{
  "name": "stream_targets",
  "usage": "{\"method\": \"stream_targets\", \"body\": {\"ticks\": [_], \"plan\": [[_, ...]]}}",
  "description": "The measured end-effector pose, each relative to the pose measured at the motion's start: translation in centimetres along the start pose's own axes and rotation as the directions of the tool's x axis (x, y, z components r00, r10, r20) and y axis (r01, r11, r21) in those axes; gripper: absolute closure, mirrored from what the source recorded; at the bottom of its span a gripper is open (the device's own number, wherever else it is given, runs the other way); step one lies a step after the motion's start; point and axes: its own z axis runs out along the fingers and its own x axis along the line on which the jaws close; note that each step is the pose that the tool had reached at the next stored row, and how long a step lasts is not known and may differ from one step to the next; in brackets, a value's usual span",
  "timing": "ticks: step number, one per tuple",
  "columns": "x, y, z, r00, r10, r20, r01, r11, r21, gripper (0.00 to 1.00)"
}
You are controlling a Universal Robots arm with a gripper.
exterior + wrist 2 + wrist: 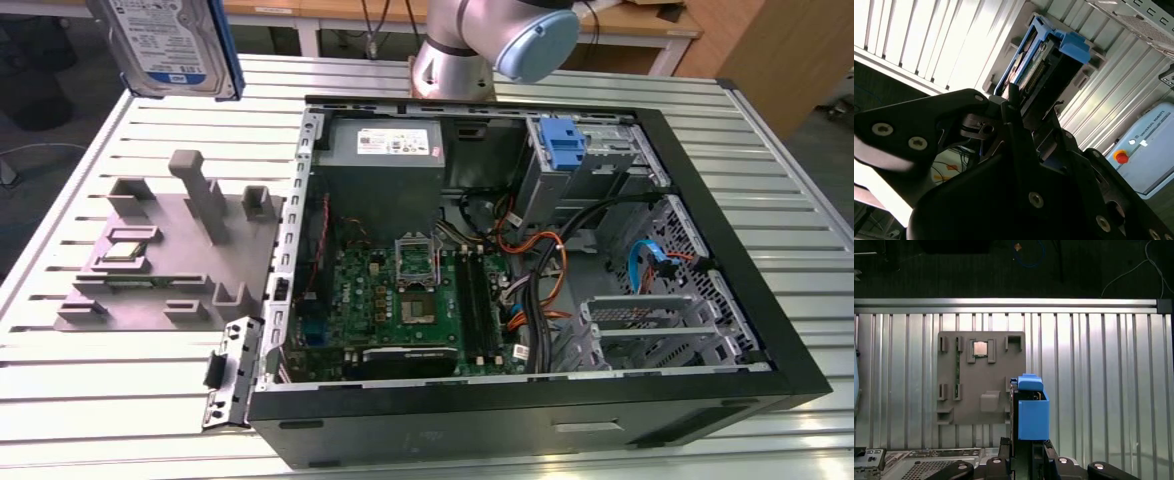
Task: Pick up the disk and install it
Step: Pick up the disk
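Note:
The disk point(171, 45) hangs in the air above the table's far corner, at the exterior view's left. Its white-and-blue label faces the camera and a blue carrier frame runs round its edges. In the first wrist view the disk point(1031, 412) stands on edge over the slatted table, with my gripper point(1026, 447) shut on its upper end. In the second wrist view the disk point(1041, 55) sticks out from between the black fingers point(1009, 102) of my gripper point(1021, 107). Its connector edge and blue tab are visible there.
The open computer case point(747, 300) lies on the slatted table, with a drive bay and blue bracket point(567, 145) at its far end and a grey power supply point(387, 145) beside them. A grey fixture plate point(160, 290) holds a chip point(120, 250). The arm's base point(461, 55) stands behind the case.

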Motion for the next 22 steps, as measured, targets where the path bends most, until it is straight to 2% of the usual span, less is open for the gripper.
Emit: {"method": "stream_targets", "body": {"ticks": [14,16,22], "plan": [[-0.08,-3.04,-0.1,1.0,0.0,0.0,0.0,1.0,0.0001,0.65],[-0.08,-3.28,-0.11,1.0,0.0,0.0,0.0,1.0,0.0001,0.65],[-0.05,-3.34,-0.12,1.0,0.0,0.0,0.0,1.0,0.0,0.65]]}}
